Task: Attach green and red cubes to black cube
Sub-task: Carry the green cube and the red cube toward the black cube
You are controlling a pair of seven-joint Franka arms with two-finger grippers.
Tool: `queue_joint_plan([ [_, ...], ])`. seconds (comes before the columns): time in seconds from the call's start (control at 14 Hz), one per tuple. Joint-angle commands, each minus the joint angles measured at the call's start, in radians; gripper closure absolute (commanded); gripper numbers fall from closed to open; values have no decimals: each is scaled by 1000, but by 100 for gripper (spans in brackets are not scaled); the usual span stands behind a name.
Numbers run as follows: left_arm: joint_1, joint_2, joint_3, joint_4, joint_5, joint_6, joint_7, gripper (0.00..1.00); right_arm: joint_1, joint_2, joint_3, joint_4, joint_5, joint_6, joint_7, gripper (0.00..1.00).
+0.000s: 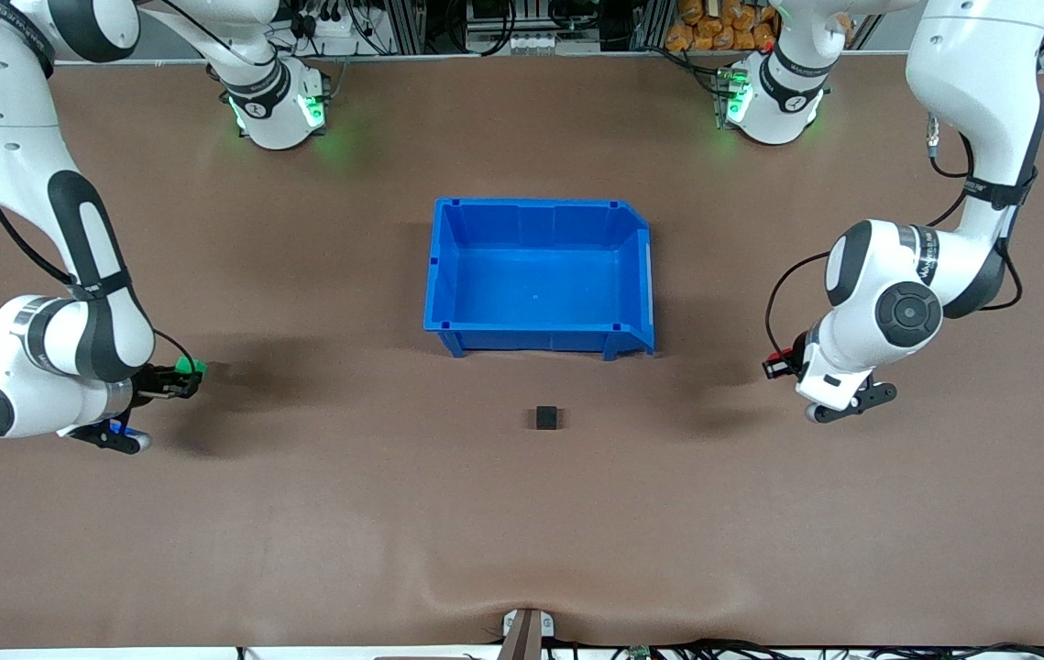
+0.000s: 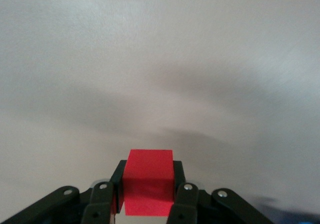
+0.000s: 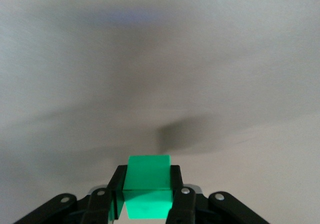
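The left gripper's (image 2: 148, 196) 2 fingers (image 2: 180, 194) clamp the red cube (image 2: 148, 181); the right gripper's (image 3: 148, 196) clamp the green cube (image 3: 148, 184). From the front both cubes (image 1: 772, 364) (image 1: 189, 367) are mostly hidden by the wrists. Only that view shows the black cube (image 1: 546, 418) on the desk (image 1: 302, 513), nearer the camera than the blue bin (image 1: 540, 341).

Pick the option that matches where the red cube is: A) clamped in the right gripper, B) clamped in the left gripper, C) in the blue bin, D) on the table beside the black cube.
B: the left wrist view shows the red cube pinched between the left gripper fingers.
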Motion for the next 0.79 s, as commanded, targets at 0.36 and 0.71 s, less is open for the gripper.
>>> queue_joint_plan([
  [0.36, -88, 64, -20, 164, -79, -40, -488, 100, 98, -4, 5, 75, 126, -27, 312, 100],
  [0.71, -168, 183, -20, 326, -111, -40, -907, 100, 193, -2, 3, 97, 203, -21, 556, 100],
])
